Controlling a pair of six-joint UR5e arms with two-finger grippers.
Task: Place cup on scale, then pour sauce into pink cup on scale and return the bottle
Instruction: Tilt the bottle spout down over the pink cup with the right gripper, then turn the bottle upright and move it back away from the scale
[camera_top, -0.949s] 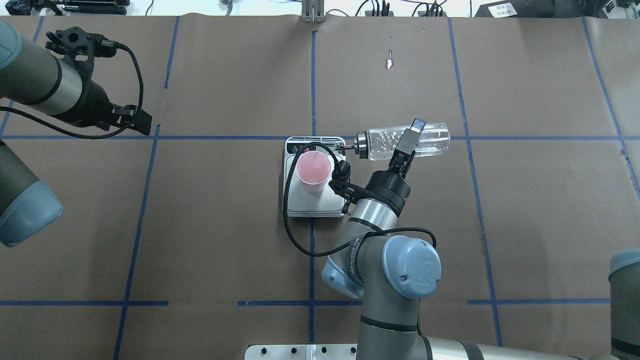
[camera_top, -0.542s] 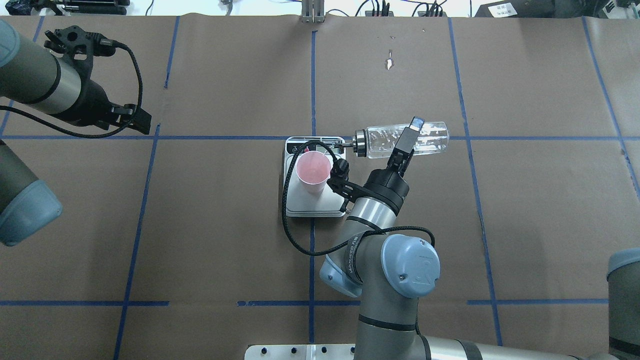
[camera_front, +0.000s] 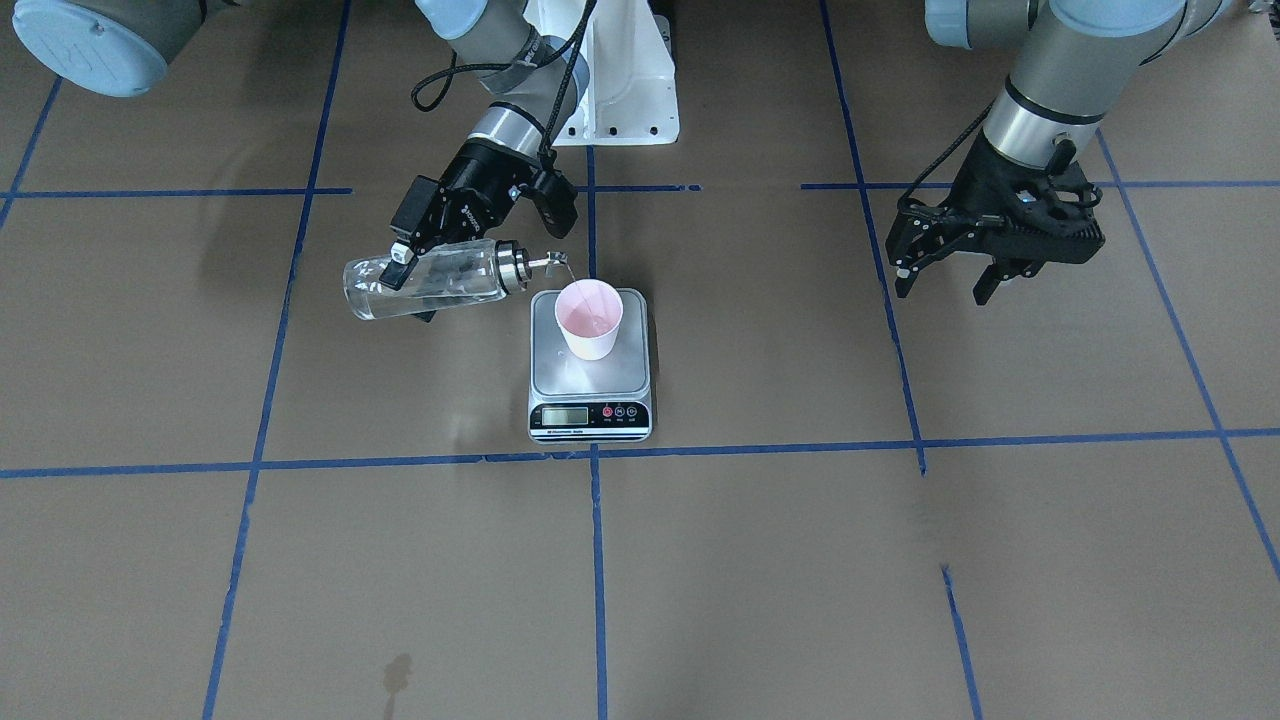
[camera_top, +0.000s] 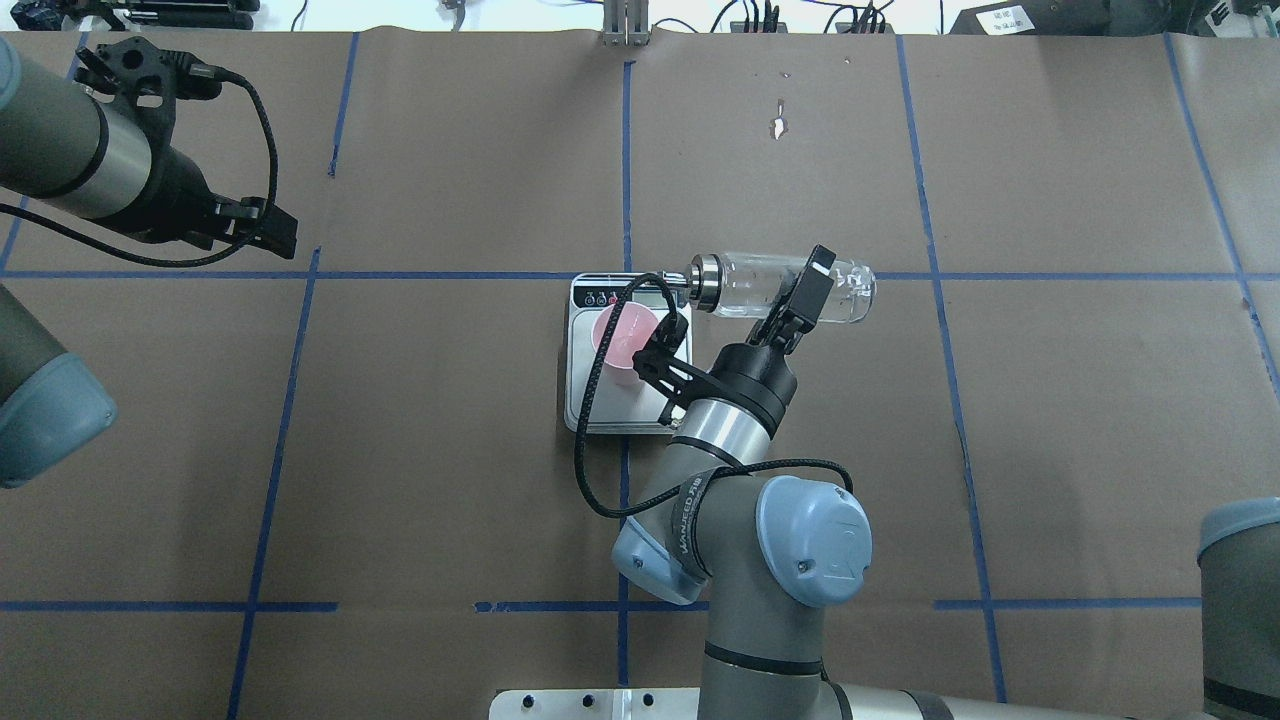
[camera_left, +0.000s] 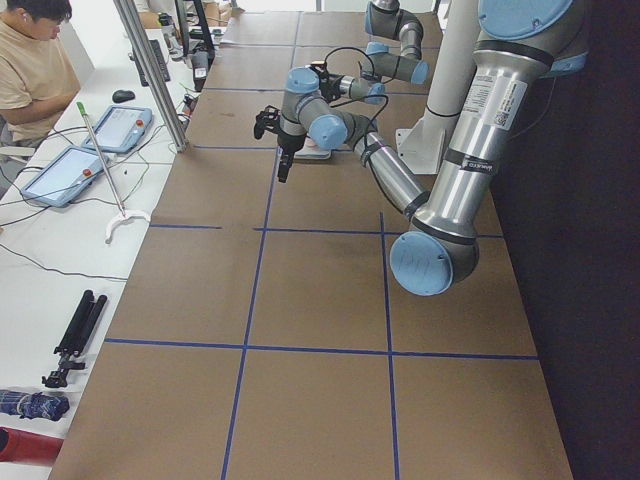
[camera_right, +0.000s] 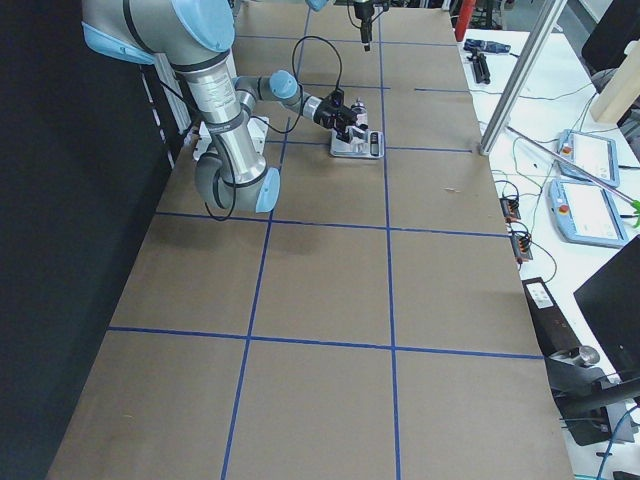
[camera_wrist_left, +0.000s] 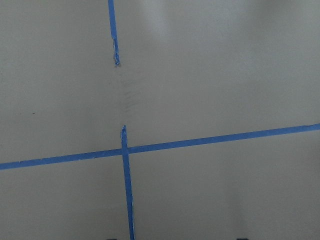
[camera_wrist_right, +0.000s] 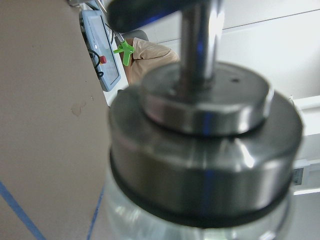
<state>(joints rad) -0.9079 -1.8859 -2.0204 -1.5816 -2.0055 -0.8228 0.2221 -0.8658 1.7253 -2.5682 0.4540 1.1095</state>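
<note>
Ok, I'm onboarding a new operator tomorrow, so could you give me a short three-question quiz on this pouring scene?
1. Is the left gripper open or shut?
2. What holds the clear glass bottle with the silver spout cap? A. the left gripper. B. the right gripper. C. neither.
3. True or false: the small pale pink tapered cup stands on the flat square steel-topped scale.
Key: 1 open, holding nothing. 2 B. 3 true.
</note>
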